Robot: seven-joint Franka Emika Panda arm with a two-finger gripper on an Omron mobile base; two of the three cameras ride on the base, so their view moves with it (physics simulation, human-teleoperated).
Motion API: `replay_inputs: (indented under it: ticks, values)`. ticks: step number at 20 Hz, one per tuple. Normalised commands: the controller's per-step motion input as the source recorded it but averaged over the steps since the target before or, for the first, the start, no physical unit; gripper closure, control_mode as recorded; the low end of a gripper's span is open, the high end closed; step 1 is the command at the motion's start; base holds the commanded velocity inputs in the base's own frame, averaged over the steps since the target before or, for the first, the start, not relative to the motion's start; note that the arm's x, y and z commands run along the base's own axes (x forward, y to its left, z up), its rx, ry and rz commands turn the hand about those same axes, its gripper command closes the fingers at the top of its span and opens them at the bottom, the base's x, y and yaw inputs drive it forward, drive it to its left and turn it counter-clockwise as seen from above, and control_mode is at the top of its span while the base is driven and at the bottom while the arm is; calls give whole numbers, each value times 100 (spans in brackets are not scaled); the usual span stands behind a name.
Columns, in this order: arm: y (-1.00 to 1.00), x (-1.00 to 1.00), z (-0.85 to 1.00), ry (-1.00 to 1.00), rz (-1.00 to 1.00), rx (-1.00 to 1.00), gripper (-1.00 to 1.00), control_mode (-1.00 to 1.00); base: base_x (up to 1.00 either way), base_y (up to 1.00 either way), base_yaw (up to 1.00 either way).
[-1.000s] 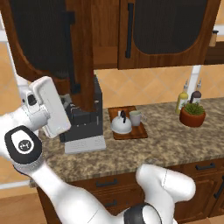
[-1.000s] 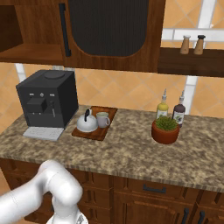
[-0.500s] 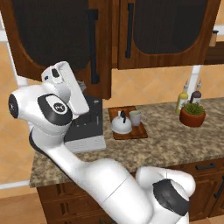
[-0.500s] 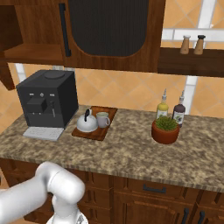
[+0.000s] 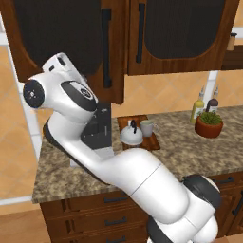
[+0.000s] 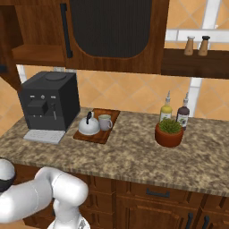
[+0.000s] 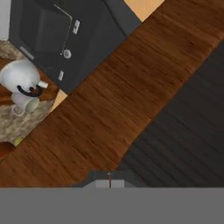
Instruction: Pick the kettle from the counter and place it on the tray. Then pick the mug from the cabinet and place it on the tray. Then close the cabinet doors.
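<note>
The silver-white kettle point(image 5: 130, 136) point(image 6: 89, 127) and the pale mug point(image 5: 147, 127) point(image 6: 105, 121) both stand on the wooden tray point(image 5: 151, 141) point(image 6: 95, 136) on the granite counter point(image 6: 134, 156). My gripper point(image 7: 109, 182) is shut with nothing in it, its tips pressed against the wooden frame of the left cabinet door point(image 5: 66, 42) point(image 7: 131, 87). That door stands partly ajar, and the cabinet shelf point(image 6: 36, 53) still shows behind it. The right cabinet door point(image 5: 185, 33) point(image 6: 112, 27) is closed. The hand view also looks down on the kettle point(image 7: 19, 76) and the mug point(image 7: 28, 104).
A black coffee machine point(image 6: 47, 103) stands left of the tray, just under the swinging door. A potted plant point(image 6: 169, 132) and two bottles point(image 6: 174, 112) stand on the counter to the right. Shakers point(image 6: 197, 44) sit on a side shelf. Drawers run below the counter.
My arm has risen and swung right, pushing the left cabinet door from wide open to nearly shut. Kettle, mug and tray have not moved.
</note>
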Motion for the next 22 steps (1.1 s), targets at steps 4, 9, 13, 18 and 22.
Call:
replay_inputs:
  ticks: [4,9,13,18,22]
  values:
    - [-34,100,12,17,39,0,100,-100,0,0,0]
    - [-33,100,0,16,32,0,100,-100,0,0,0]
    - [-11,100,0,6,28,0,100,-100,0,0,0]
    - [-2,82,0,0,11,0,100,-100,0,0,0]
    - [0,66,0,-3,0,0,100,-100,0,0,0]
